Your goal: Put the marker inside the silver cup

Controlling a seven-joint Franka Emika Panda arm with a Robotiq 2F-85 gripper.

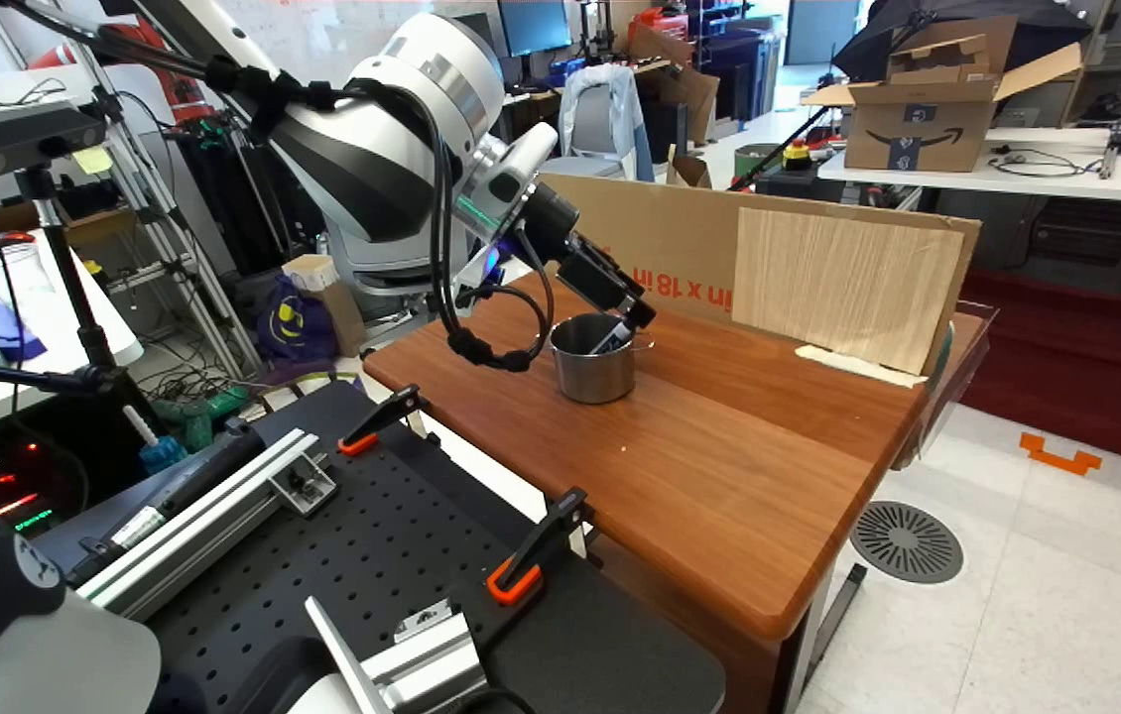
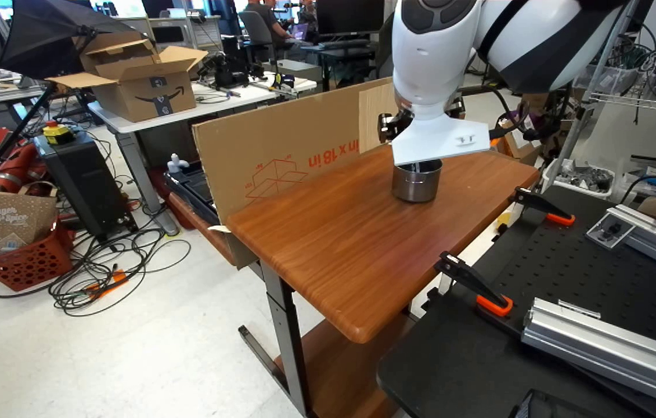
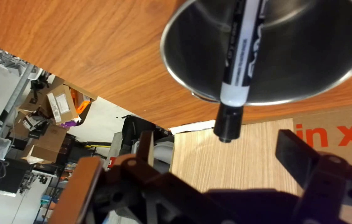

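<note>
The silver cup (image 1: 595,377) stands upright on the wooden table; it also shows in an exterior view (image 2: 415,187) and in the wrist view (image 3: 306,62). The marker (image 3: 241,62), dark with a white band and black cap, leans tilted inside the cup, its capped end sticking out over the rim. It also shows in an exterior view (image 1: 612,339). My gripper (image 3: 216,146) is open in the wrist view, its fingers wide apart on either side of the cap and not touching it. The gripper (image 1: 638,305) is just above the cup's rim in an exterior view.
A cardboard panel (image 1: 660,233) with a wood-grain sheet (image 1: 843,283) stands along the table's (image 1: 719,466) far edge. Black clamps with orange pads (image 1: 541,550) grip the near edge beside a black perforated board (image 1: 372,555). Cables (image 1: 496,347) hang from the arm near the cup.
</note>
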